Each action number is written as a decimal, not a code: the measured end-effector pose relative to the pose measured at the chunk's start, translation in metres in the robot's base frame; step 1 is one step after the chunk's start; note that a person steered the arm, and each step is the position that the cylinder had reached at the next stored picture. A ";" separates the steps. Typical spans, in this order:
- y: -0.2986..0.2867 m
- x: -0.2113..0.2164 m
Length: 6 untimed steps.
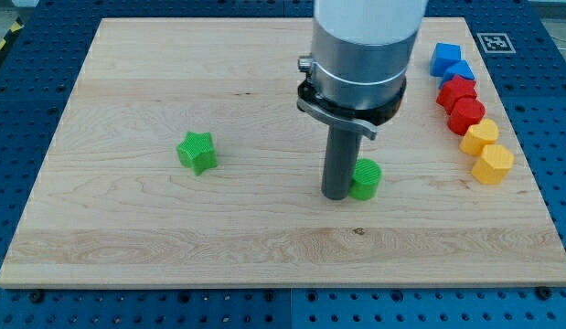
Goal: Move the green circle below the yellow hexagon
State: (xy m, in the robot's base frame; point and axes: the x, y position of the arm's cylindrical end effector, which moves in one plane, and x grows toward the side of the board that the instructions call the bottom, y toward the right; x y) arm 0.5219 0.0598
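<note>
The green circle (366, 178) lies on the wooden board (173, 238), right of the middle. My tip (336, 195) stands on the board right against the circle's left side. The yellow hexagon (480, 136) lies near the view's right edge, with a second yellow block (493, 164) just above it. Both yellow blocks are up and to the right of the green circle.
A green star (197, 152) lies left of the middle. At the right edge a column runs down from two blue blocks (445, 58) (459, 74) through two red blocks (456, 93) (466, 114) to the yellow ones. The arm's grey body (365, 46) hangs over the board's top middle.
</note>
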 end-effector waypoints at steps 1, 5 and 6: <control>0.000 -0.007; 0.012 -0.014; 0.015 -0.012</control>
State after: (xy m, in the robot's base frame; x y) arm 0.5095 0.0746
